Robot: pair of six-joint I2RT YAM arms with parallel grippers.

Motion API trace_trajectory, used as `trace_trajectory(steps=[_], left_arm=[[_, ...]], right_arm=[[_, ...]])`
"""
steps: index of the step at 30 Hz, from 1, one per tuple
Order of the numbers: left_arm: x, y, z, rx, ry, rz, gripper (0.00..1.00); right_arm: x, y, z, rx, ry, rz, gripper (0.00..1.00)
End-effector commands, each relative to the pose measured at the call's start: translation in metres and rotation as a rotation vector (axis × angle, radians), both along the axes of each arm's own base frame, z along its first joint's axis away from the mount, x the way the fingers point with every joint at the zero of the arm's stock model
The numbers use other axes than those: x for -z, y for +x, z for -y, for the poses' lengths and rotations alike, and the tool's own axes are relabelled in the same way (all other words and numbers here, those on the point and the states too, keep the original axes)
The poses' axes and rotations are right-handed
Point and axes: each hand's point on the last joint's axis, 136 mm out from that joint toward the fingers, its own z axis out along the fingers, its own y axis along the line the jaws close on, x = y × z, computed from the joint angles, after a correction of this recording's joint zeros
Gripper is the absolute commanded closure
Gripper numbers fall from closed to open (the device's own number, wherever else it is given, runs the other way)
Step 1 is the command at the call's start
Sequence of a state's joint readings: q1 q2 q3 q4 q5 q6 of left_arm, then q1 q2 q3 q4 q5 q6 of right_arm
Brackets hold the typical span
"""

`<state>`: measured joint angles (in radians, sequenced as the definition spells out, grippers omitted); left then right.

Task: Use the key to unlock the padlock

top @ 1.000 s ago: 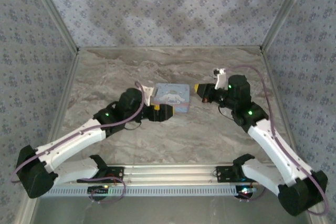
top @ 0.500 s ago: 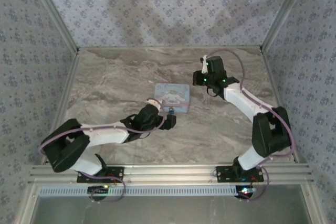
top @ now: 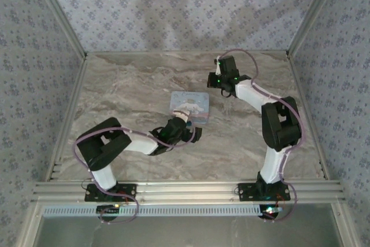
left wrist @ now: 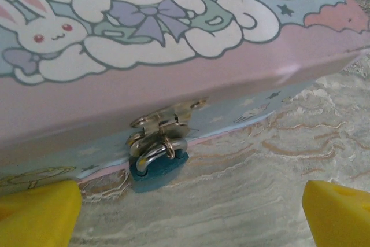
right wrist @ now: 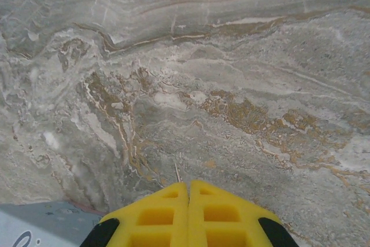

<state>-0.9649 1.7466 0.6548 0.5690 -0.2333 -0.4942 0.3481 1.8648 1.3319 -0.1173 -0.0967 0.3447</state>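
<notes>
In the left wrist view the padlock (left wrist: pixel 159 172), a tiny teal block, hangs by its silver shackle from the hasp (left wrist: pixel 165 121) on the front of the light blue cartoon tin (left wrist: pixel 173 39). It touches the marble. My left gripper (left wrist: pixel 188 218) is open, its yellow fingers (left wrist: pixel 34 215) wide apart just in front of the padlock, touching nothing. From above, the left gripper (top: pixel 193 134) sits at the tin's (top: pixel 191 107) near edge. My right gripper (right wrist: pixel 188 184) is shut, and a thin metal sliver, the key (right wrist: pixel 177 173), pokes out between its pads. It hovers behind the tin (top: pixel 210 80).
The marble table (top: pixel 127 85) is walled by patterned panels at the back and sides. A corner of the tin (right wrist: pixel 34 224) shows at the lower left of the right wrist view. An aluminium rail (top: pixel 185 189) runs along the near edge.
The left arm has folded in, bringing its gripper down at the tin's front by the padlock. The right gripper has swung back and to the left, behind the tin.
</notes>
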Motion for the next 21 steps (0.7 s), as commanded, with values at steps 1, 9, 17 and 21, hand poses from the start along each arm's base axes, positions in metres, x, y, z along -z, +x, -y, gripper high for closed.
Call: trace_trajectory(steps=[1,9,17,21], left_arm=[[-0.020,0.012,0.019,0.019,-0.038,0.076,0.02],[-0.010,0.011,0.036,0.075,-0.087,0.058,0.07],[-0.017,0.010,0.043,0.154,-0.171,0.063,0.18],[-0.023,0.011,0.042,0.201,-0.282,0.033,0.29]], right_arm=[[-0.001,0.004,-0.004,-0.029,-0.019,-0.001,1.00],[0.023,-0.003,-0.014,-0.071,-0.047,-0.056,1.00],[0.032,-0.009,-0.015,-0.083,-0.056,-0.075,1.00],[0.038,-0.012,-0.016,-0.089,-0.066,-0.083,1.00]])
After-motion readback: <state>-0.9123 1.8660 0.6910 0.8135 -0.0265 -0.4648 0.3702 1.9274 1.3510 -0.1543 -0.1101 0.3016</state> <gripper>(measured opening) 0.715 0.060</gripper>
